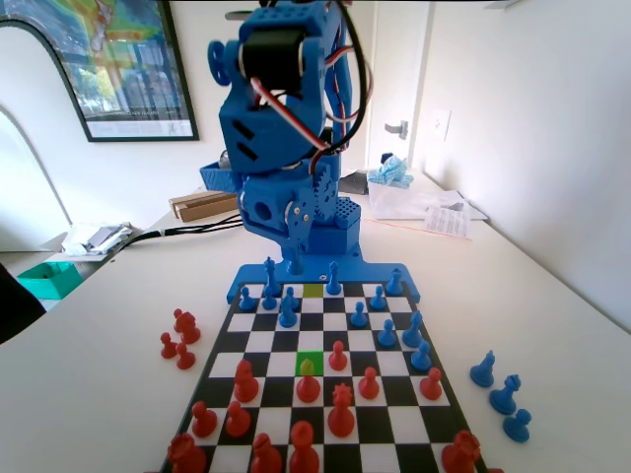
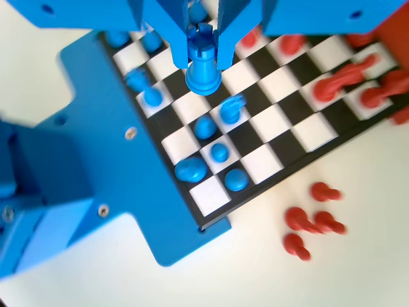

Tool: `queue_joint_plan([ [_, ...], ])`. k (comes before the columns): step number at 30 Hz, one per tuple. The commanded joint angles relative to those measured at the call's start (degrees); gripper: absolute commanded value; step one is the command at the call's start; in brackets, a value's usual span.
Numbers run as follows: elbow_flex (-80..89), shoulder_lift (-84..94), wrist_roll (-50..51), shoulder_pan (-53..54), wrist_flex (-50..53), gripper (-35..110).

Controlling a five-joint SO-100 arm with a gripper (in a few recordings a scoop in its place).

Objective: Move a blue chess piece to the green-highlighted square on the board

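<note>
The claw (image 2: 203, 48) is clamped on a blue piece (image 2: 203, 64) with a notched top, like a small castle, and holds it up above the far rows of the board (image 2: 287, 128). The lifting step looks done and the carrying step is in hand. The bright green square (image 1: 310, 364) sits in the middle of the board, just behind a red piece (image 1: 309, 385). Next, the arm needs to carry the piece over there, keep clear of the red ones, and lower it gently.

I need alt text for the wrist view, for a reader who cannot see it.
The blue claw holds a blue rook-like chess piece lifted above the black-and-white board. Other blue pieces stand below near the board's blue frame, and four red pieces lie off the board on the table.
</note>
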Motion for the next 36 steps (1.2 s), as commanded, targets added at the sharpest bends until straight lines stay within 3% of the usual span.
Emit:
queue_joint_plan([
  [1, -5.8, -1.49, 8.35, -0.62, -1.32, 1],
  [16, -8.88, -11.6, 36.39, -2.46, -17.14, 1],
  [36, -9.76, -18.54, 48.96, -4.48, -24.87, 1],
])
